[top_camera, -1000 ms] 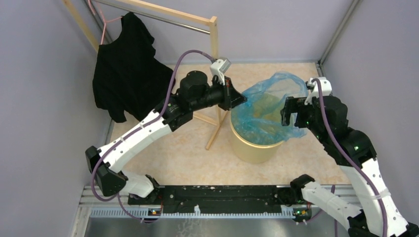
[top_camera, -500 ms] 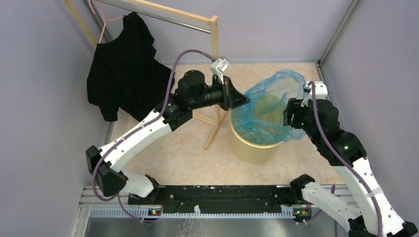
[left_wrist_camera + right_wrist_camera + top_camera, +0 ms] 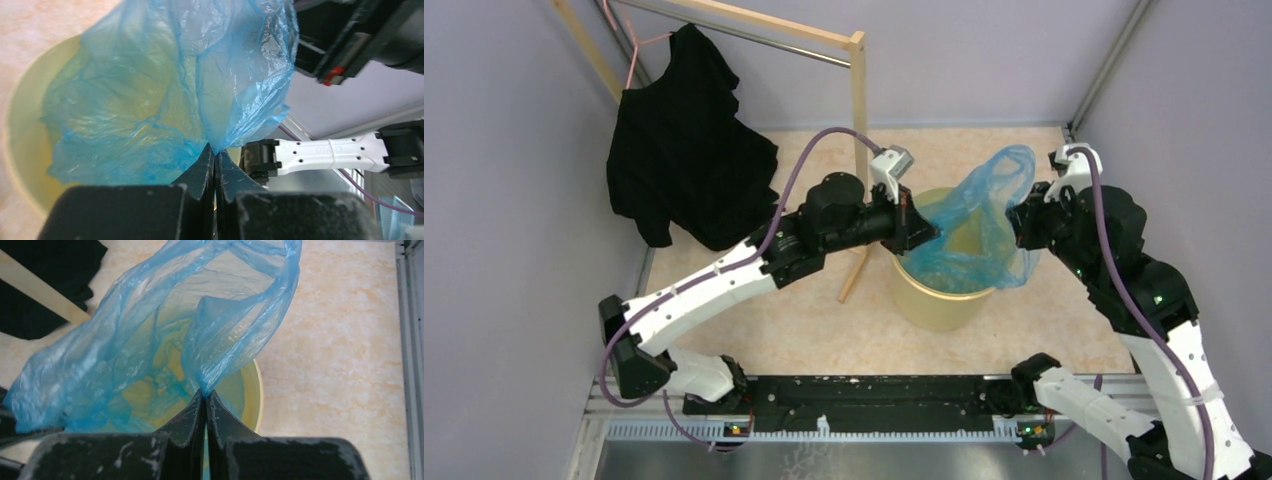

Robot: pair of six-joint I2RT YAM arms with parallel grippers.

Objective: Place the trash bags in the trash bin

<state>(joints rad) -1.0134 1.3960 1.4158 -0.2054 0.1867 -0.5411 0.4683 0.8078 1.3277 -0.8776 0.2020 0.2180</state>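
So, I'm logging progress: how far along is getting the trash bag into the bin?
Done: the blue trash bag is open, and its lower part already hangs inside the trash bin. In hand: the left and right jaws are each shut on an edge of the bag, holding it spread above the rim. Left: lower the upper part in and release.

Trash bag (image 3: 982, 215) hangs over trash bin (image 3: 939, 305), bottom inside; left jaws on its left edge, right jaws on its right. Rack (image 3: 859, 110) stands left of bin.
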